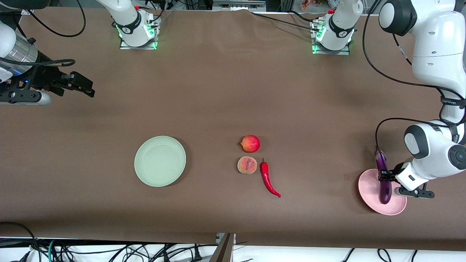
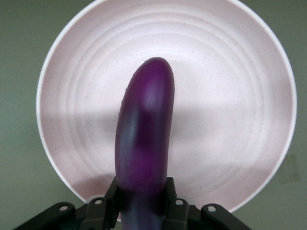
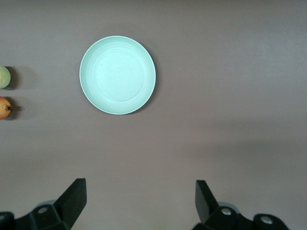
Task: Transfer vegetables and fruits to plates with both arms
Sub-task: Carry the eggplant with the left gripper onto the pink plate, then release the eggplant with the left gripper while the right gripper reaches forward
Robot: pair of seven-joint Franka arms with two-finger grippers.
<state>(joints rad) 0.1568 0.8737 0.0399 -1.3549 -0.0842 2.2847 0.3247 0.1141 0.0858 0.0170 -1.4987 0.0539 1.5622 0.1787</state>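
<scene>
My left gripper (image 1: 385, 177) is opening to release the purple eggplant (image 1: 383, 177) onto the pale pink plate (image 1: 368, 191) at the left arm's end of the table. In the left wrist view the eggplant (image 2: 144, 139) points out over the pink plate (image 2: 225, 96). My right gripper (image 1: 84, 86) is open and empty, up over the right arm's end of the table. The mint green plate (image 1: 160, 161) is bare; it also shows in the right wrist view (image 3: 117, 74). The red pomegranate (image 1: 251, 143), the peach (image 1: 247, 165) and the red chili (image 1: 268, 178) lie together mid-table.
The brown table (image 1: 225, 91) runs wide between the plates. Both arm bases (image 1: 137, 31) stand along the table's edge farthest from the front camera. Cables hang off the edge nearest the camera.
</scene>
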